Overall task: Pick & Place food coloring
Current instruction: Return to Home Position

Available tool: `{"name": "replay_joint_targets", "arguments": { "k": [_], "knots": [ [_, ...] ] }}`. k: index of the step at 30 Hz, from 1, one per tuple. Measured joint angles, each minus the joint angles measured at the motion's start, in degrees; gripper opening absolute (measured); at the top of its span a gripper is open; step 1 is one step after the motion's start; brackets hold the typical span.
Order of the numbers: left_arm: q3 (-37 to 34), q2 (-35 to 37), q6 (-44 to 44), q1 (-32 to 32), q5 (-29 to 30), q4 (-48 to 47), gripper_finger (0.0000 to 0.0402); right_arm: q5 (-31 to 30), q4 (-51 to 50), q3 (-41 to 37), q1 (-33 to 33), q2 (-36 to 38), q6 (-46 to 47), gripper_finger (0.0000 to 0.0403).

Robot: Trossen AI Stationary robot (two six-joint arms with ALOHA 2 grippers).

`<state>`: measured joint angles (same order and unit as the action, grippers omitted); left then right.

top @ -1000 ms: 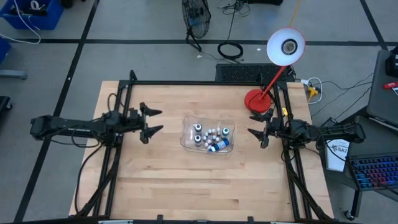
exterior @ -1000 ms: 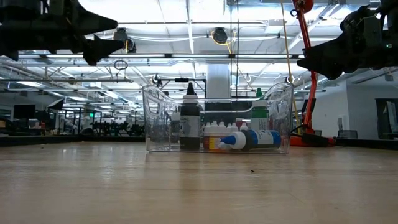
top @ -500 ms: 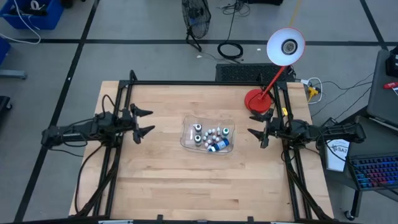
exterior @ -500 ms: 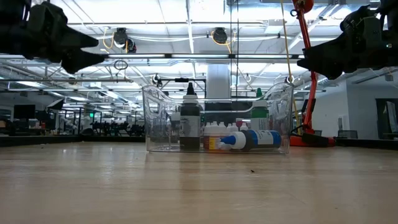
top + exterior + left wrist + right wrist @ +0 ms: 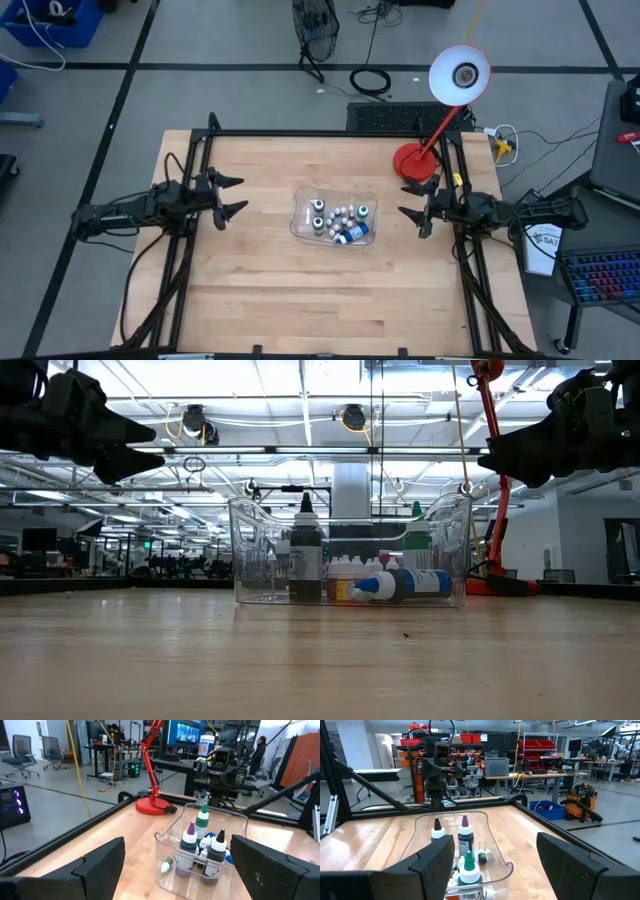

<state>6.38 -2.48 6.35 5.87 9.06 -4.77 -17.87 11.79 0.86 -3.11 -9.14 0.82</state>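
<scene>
Two claws hang above the worktop (image 5: 300,300), each with fingers spread wide and gripping nothing. The left claw (image 5: 240,194) hovers by the worktop's left edge, its tips aimed at the clear bin (image 5: 255,550) and well apart from it. The bin stands between the claws and holds the food coloring (image 5: 340,215). Nearest the left claw, a black-topped bottle (image 5: 306,560) stands upright. Next come small bottles (image 5: 345,568), perhaps ten, too crowded to count surely. Closer to the right claw, a blue-labelled bottle (image 5: 405,584) lies on its side and a green-topped bottle (image 5: 417,542) stands upright. The right claw (image 5: 404,198) faces the bin, near but not touching. A red lamp base (image 5: 410,160) stands just beside it.
</scene>
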Motion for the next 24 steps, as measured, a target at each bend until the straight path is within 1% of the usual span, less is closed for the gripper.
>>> {"name": "replay_joint_targets", "arguments": {
  "k": [7, 12, 24],
  "knots": [
    [-3.8, 0.0, 3.1, 0.0, 1.7, 2.2, 0.0367, 0.0, 0.0, 0.0, 0.0, 0.0, 0.0, 0.0271],
    [-3.9, -1.8, 3.4, 0.0, 0.8, 2.5, 0.0368, 0.0, 0.0, 0.0, 0.0, 0.0, 0.0, 0.0269],
    [-4.1, -2.0, 2.8, 0.0, 1.0, 3.2, 0.0364, 0.0, 0.0, 0.0, 0.0, 0.0, 0.0, 0.0272]
  ]
}}
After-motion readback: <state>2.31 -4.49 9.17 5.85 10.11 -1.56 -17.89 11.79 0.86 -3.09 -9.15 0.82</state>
